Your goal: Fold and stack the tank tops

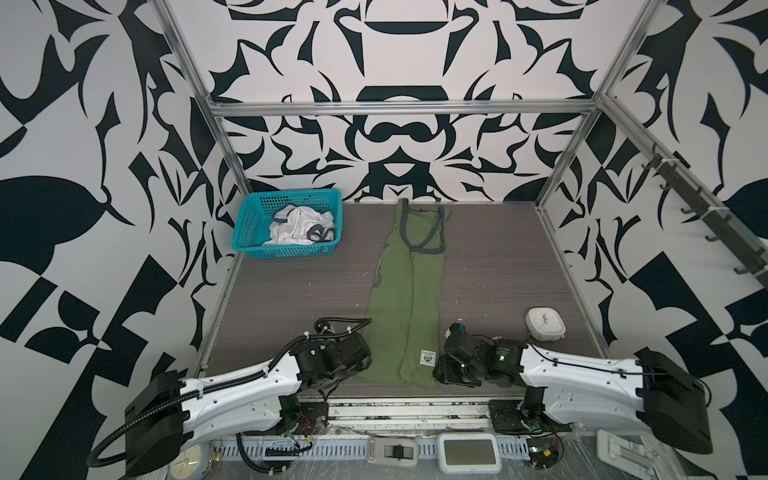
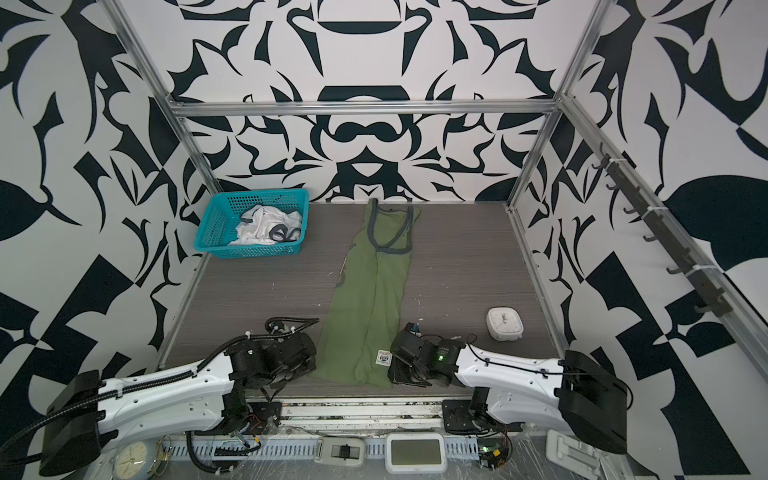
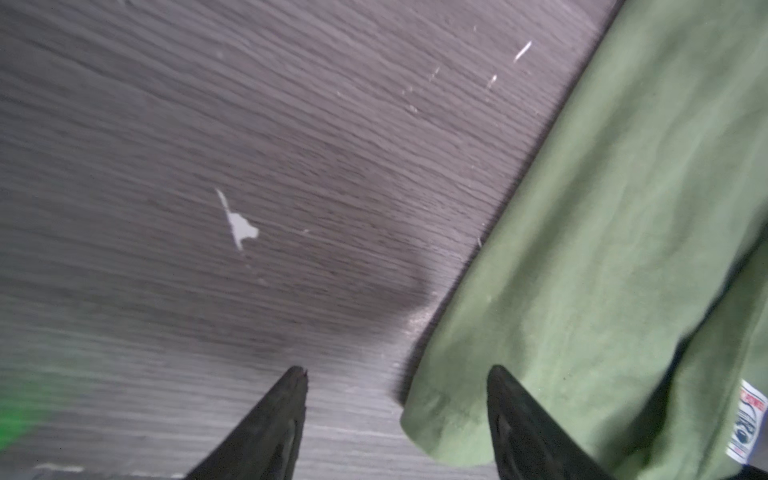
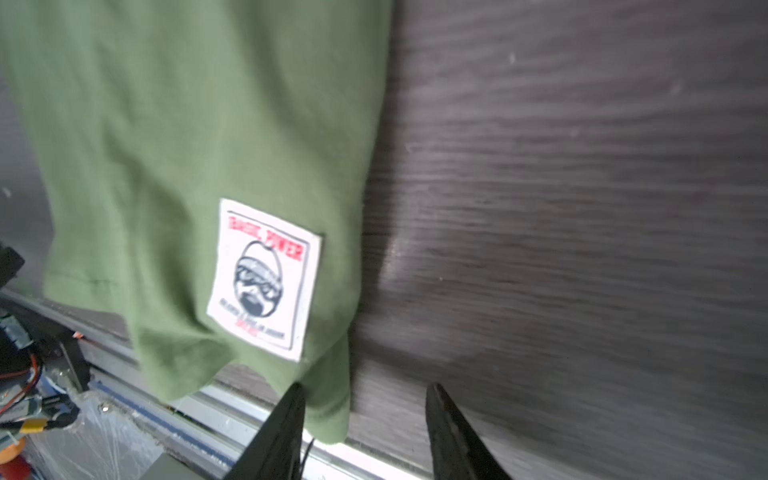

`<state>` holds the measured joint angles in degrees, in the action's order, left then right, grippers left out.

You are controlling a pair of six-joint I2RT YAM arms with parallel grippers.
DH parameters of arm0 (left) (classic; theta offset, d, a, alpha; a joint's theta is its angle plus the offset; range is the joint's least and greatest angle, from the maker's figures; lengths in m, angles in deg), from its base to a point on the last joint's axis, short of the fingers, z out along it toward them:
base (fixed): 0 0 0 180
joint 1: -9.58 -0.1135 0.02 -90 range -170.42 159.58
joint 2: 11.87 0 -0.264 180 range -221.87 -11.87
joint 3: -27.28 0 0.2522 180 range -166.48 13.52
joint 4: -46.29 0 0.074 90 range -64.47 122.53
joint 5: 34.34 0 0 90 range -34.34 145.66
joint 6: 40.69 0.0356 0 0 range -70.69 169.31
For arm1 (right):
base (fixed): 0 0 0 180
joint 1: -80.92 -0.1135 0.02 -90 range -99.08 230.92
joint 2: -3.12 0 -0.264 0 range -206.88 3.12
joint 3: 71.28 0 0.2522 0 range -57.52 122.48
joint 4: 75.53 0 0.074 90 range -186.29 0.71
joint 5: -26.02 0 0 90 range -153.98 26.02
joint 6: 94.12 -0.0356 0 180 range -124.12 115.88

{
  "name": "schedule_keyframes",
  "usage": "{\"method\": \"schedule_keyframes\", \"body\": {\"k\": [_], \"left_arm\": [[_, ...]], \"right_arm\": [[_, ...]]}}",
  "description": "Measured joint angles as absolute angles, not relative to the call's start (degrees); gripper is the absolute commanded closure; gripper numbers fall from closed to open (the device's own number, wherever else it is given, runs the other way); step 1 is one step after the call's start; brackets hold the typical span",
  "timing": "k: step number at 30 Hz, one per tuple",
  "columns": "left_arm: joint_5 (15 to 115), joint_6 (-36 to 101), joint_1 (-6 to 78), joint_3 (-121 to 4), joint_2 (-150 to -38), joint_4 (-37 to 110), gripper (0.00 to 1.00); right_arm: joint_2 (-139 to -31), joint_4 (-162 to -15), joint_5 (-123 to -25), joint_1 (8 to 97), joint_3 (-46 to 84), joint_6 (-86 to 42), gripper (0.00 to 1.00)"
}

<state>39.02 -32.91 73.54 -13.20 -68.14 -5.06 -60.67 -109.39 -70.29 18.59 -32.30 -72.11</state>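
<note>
The olive green tank top lies on the table as a long narrow strip, straps at the back and hem at the front edge. A white label sits near its hem. The white tank top is crumpled in the teal basket. My left gripper is open at the hem's left corner, one finger over the green cloth. My right gripper is open at the right corner, which lies between its fingers.
The teal basket stands at the table's back left. A white clock lies on the table behind my right arm. The hem reaches the metal rail at the front edge.
</note>
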Motion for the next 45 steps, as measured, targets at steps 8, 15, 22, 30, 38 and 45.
{"method": "schedule_keyframes", "body": {"k": [8,15,22,30,38,45], "left_arm": [[42.63,-29.74,73.32,-13.57,-75.16,1.70,0.44],[45.25,-28.23,73.43,-14.03,-77.61,4.41,0.82],[45.38,-28.75,79.58,-19.71,-79.66,3.01,1.00],[41.71,-24.21,78.16,-34.68,-82.52,1.74,1.00],[42.97,-13.78,59.86,-49.70,-96.97,3.99,1.00],[46.93,-8.10,48.28,-61.11,-109.76,7.86,1.00]], "right_arm": [[-64.25,-102.70,-71.49,16.32,-32.35,-74.43,0.61],[-65.24,-102.61,-71.29,14.90,-32.35,-76.04,0.95],[-58.11,-110.11,-69.31,14.07,-32.28,-76.20,1.00],[-53.76,-123.29,-68.06,24.16,-21.48,-67.89,1.00],[-65.72,-125.67,-72.45,48.19,-4.28,-48.37,1.00],[-83.40,-123.72,-77.89,58.96,7.00,-39.22,1.00]]}}
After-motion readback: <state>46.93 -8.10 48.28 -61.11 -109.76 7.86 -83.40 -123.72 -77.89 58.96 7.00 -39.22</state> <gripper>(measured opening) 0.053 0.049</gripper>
